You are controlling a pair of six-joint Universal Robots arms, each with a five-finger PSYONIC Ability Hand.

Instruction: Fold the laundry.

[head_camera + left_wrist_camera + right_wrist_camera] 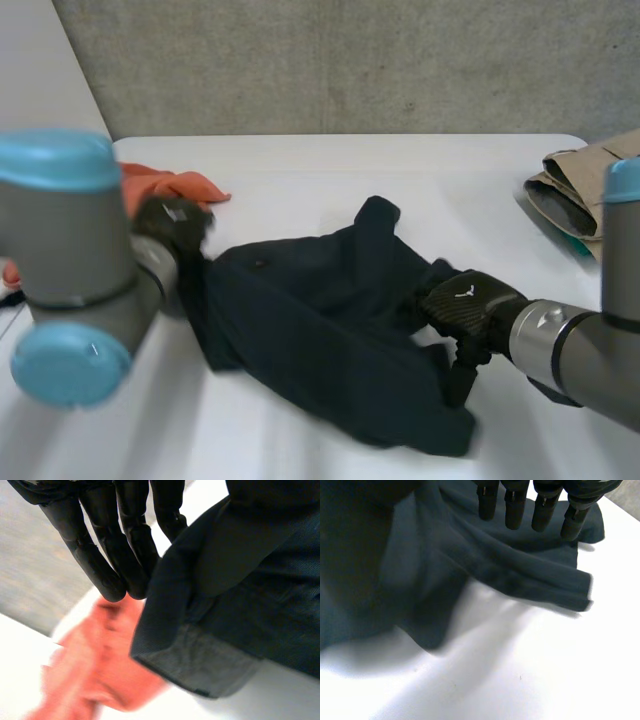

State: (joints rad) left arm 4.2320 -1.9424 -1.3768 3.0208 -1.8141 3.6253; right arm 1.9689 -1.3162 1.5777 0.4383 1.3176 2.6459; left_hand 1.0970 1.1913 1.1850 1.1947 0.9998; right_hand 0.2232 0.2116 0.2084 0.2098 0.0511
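Note:
A dark navy garment [330, 330] lies crumpled across the middle of the white table [440, 170]. My left hand [170, 225] is at the garment's left edge, which rises up to it. In the left wrist view its straight fingers [100, 555] point down, and a hemmed fold of the garment [240, 605] is pinched beside them and hangs off the table. My right hand [465, 305] is at the garment's right edge. Its fingers [512, 510] reach out straight above the rumpled navy cloth [495, 565], with a dark fold close beside the palm.
An orange cloth [170, 185] lies bunched at the table's left, just beyond my left hand, and shows under that hand's fingertips [100, 665]. A tan folded pile [580, 185] sits at the table's right edge. A grey wall stands behind the table.

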